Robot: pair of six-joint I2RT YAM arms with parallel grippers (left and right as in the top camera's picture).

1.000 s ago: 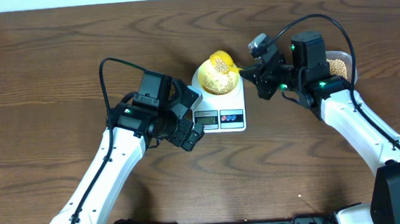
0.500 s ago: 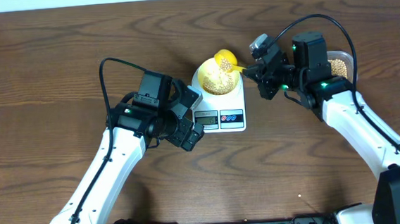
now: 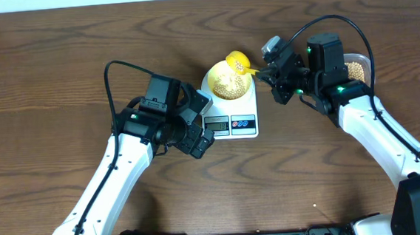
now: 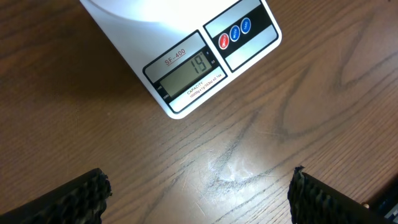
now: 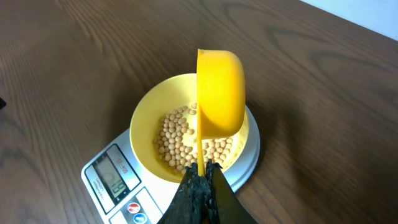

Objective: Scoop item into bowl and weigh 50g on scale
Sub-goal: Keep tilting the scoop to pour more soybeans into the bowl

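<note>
Yellow plastic is what your right hand (image 5: pixel 200 179) has: its two fingers are pinched tight on the thin handle of the scoop (image 5: pixel 219 93), with nothing between them but the handle. You have the scoop rolled onto its side above the far right part of the bowl (image 5: pixel 144 115). The cup's rounded back faces the wrist camera and its mouth is turned left toward the bowl's middle. I judge this to be the pouring tilt, held low so that whatever falls lands inside the rim rather than bouncing onto the desk (image 3: pixel 58 69). The inside of the cup is hidden, so I cannot say whether it holds any beans. The beans (image 5: pixel 177 142) lie in a shallow layer across the bowl's floor, and the bowl sits centred on the round top of the scale (image 4: pixel 161 40), which stands in the middle of the desk. More beans wait in the clear container (image 3: pixel 356 69) at the far right, behind your right arm, near enough for a short trip. Your left hand (image 4: pixel 199 198) is spread wide and holds nothing. It hangs well above bare desk on the near side of the scale, touching neither, and that placement seems chosen so its camera looks straight at the display (image 4: pixel 185 70), which reads 19. Against a target of 50 you are well short, so expect further scoops, with smaller ones near the end.
</note>
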